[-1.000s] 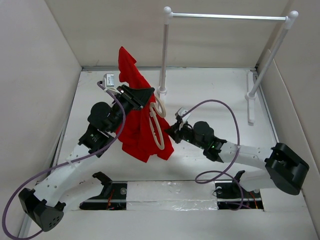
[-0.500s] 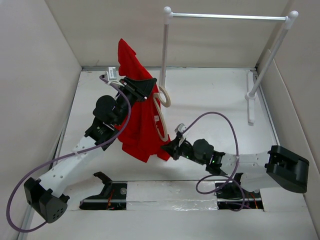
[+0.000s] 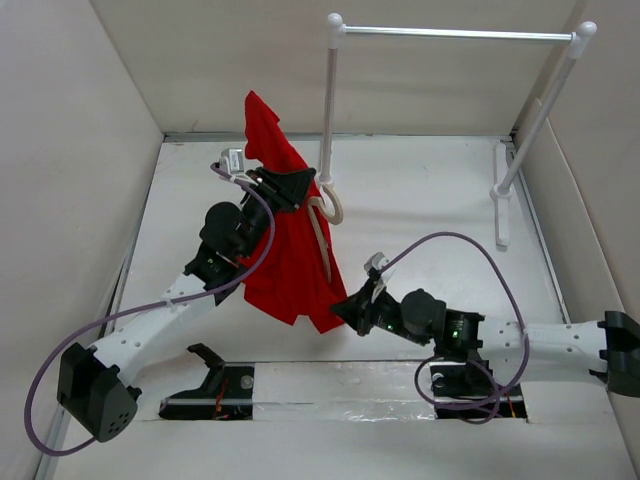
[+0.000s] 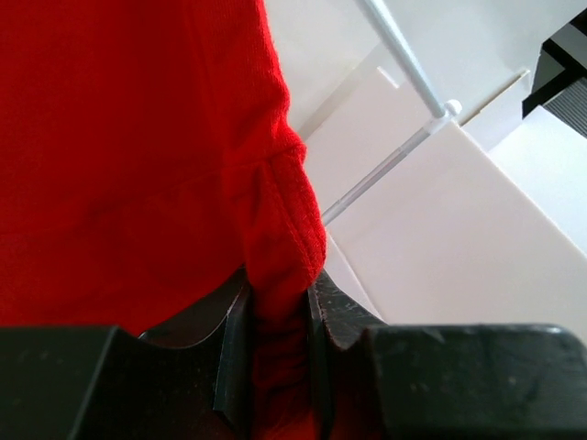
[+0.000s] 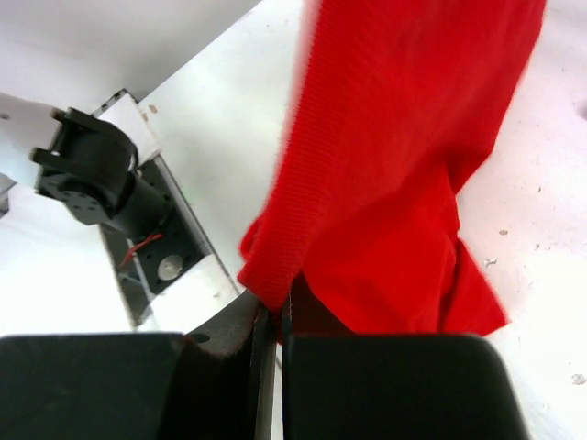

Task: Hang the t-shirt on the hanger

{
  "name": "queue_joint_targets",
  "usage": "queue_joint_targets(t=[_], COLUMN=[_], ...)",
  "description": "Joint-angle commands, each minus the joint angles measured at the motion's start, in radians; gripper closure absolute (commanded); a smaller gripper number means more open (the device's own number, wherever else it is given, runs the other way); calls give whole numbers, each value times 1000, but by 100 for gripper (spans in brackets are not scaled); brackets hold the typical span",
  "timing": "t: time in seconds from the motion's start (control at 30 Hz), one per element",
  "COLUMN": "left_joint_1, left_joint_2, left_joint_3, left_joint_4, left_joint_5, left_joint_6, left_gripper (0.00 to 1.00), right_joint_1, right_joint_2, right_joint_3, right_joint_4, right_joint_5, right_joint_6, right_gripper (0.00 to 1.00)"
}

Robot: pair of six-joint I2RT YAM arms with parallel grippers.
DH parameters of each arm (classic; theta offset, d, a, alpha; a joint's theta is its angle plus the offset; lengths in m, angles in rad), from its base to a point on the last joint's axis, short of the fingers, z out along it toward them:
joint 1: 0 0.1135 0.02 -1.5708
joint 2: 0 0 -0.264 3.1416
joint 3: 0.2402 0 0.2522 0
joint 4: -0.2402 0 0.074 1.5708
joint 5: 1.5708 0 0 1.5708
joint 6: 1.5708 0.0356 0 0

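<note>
**Red shirt held up between 2 grippers**

The left gripper (image 4: 275,307) was raised above the white table (image 3: 430,190), its 2 fingers pressed nearly together on a thick fold of the bright red cloth t-shirt (image 3: 285,265). The shirt hung from that grip, with 1 loose corner standing up behind the gripper. The pale cream hanger (image 3: 321,232) lay against the cloth just beside and below the left fingertips, its rounded hook next to them. Whether those fingers also gripped the hanger could not be told. The right gripper (image 5: 273,316) sat low, beneath and forward of the left one, closed to a thin slit on the shirt's bottom edge. A tall white rack with a metal rail (image 3: 328,100) stood just beyond the left gripper
</note>
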Motion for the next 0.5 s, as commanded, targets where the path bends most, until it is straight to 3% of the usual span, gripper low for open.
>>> queue_joint_targets(t=[0.0, 0.17, 0.4, 0.47], left_joint_1=[8, 8, 8, 8], left_joint_2=[-42, -39, -77, -94], left_joint_3=[-80, -163, -240, -253], left_joint_4=[199, 251, 210, 170], left_joint_5=[2, 52, 115, 147], left_joint_6=[-34, -100, -154, -181], left_gripper=[100, 100, 100, 100], right_joint_1=[33, 44, 44, 44], right_joint_2=[-57, -24, 185, 251], right_joint_3=[139, 313, 363, 378], right_joint_4=[-275, -357, -303, -350], right_joint_5=[26, 8, 53, 73], right_joint_6=[31, 28, 80, 100], right_gripper=[100, 100, 100, 89])
